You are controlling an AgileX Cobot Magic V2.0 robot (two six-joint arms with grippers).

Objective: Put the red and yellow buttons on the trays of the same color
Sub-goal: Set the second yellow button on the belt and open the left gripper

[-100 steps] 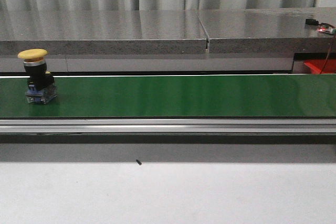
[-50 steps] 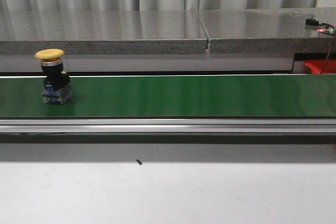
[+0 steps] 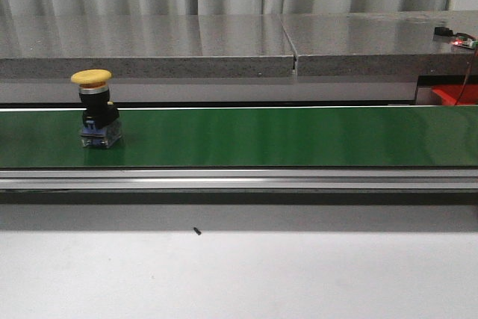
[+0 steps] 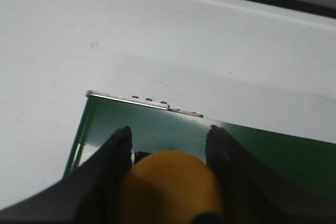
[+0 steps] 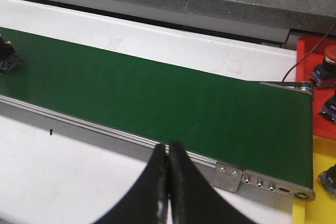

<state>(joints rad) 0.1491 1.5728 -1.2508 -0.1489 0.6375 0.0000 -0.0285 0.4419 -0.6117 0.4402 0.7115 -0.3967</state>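
A yellow button (image 3: 91, 110) with a black and blue base stands upright on the green belt (image 3: 284, 136) at the left. Its base also shows at the edge of the right wrist view (image 5: 6, 56). Neither gripper shows in the front view. In the left wrist view my left gripper (image 4: 169, 132) hangs over the belt's end (image 4: 142, 100), shut on a second yellow button (image 4: 168, 187) whose cap fills the gap between the fingers. My right gripper (image 5: 169, 144) is shut and empty above the belt's front rail. A red tray (image 5: 310, 51) holds a red button (image 5: 328, 59). A yellow tray (image 5: 320, 153) lies beside it.
A grey stone ledge (image 3: 224, 42) runs behind the belt. White table (image 3: 239, 274) lies in front of it. The red tray's corner (image 3: 452, 95) shows at the far right, with a cable (image 3: 467, 72) over it. Another button base (image 5: 329, 109) sits on the red tray and one (image 5: 331, 177) on the yellow tray.
The yellow button on the belt has travelled to the right along it. Nothing else in the front view has moved.
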